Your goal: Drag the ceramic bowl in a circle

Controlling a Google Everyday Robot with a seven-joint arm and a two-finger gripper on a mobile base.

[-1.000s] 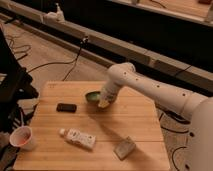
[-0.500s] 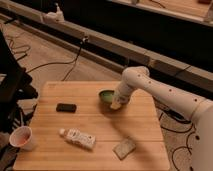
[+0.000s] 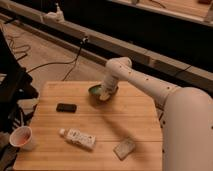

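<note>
The ceramic bowl (image 3: pixel 94 91), round, green and glossy, is held above the wooden table (image 3: pixel 137 112) near the middle of its far edge. My gripper (image 3: pixel 107 93) comes down from the white arm's bent wrist onto the bowl's right rim and is shut on it. The wrist hides the right part of the bowl. The arm reaches in from the lower right.
A small black flat object (image 3: pixel 66 107) lies left of the bowl. A white bottle (image 3: pixel 78 138) lies on its side near the front. A paper cup (image 3: pixel 21 136) stands at the front left corner, and a grey packet (image 3: pixel 124 148) lies at the front right. Cables run across the floor beyond.
The bowl went right with my gripper, then came back left and a little toward the table's far edge. The arm's elbow swung along with it.
</note>
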